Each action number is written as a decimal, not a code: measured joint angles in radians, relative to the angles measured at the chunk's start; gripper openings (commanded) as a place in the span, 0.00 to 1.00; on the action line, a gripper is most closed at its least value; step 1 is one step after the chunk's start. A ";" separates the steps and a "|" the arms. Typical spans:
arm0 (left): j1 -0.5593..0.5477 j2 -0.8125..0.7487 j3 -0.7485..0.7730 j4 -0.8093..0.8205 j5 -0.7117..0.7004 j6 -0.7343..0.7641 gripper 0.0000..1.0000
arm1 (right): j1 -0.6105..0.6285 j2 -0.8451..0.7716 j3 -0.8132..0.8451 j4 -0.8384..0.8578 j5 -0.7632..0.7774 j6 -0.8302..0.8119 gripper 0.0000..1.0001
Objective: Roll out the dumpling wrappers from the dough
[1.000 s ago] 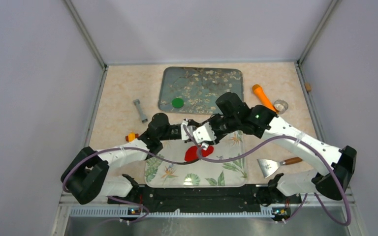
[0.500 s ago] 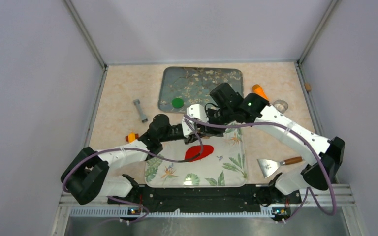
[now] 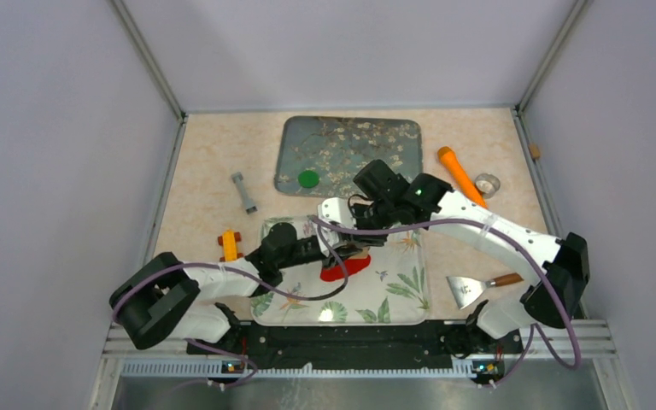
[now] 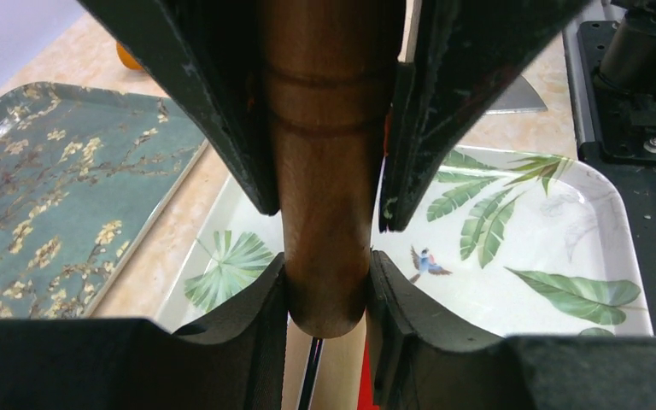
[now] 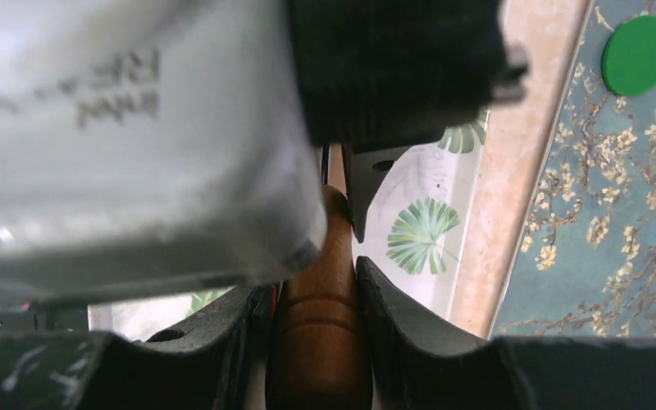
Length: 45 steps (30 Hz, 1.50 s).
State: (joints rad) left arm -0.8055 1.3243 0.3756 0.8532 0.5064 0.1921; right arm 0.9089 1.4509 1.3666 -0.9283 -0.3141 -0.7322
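The left arm (image 3: pixel 213 275) is reaching in over the white leaf-print tray (image 3: pixel 393 299) at the near side of the bench (image 3: pixel 213 154), and the right arm (image 3: pixel 487 229) is bending in from the other side to meet it. Both are holding the same wooden rolling pin (image 4: pixel 325 171). The left jaws are gripping it close to its rounded end, with a finger pressing on each side of the wood. The right jaws are closing on the same handle just beside them, so the two sets of fingers are sitting almost tip to tip. The pin is hanging over the leaf tray, and from overhead the arms are hiding most of it.

A flat patch of red dough (image 3: pixel 350 266) is lying on the leaf tray, partly under the jaws. I cannot tell whether the pin is touching it. One green dumpling wrapper (image 3: pixel 308 178), a small flat round disc, is sitting on the near left corner of the dark blossom-print tray (image 3: pixel 367 137) farther back, well apart from the arms.

Around the bench, an orange stick (image 3: pixel 454 167) and a small clear ring (image 3: pixel 486 183) are lying to the right of the blossom tray. A scraper (image 3: pixel 474 289) is resting to the right of the leaf tray. A grey bar (image 3: pixel 243 191) and a small orange piece (image 3: pixel 229 243) are sitting on the left.
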 measured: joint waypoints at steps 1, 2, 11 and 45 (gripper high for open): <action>-0.013 0.002 -0.015 0.023 -0.027 -0.016 0.00 | 0.010 0.003 -0.001 0.000 0.008 0.000 0.00; -0.021 0.002 -0.025 0.040 -0.050 -0.035 0.00 | 0.022 0.006 -0.001 0.006 0.018 -0.001 0.00; -0.031 0.046 -0.130 0.232 -0.156 -0.147 0.00 | 0.064 0.080 0.036 0.012 0.059 -0.007 0.00; 0.116 0.237 -0.048 0.323 -0.207 -0.398 0.00 | 0.025 0.268 0.180 0.102 0.161 -0.002 0.00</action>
State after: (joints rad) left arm -0.6895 1.5612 0.3271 1.1763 0.2996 -0.2062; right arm 0.9340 1.7187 1.5467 -0.8265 -0.1528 -0.7341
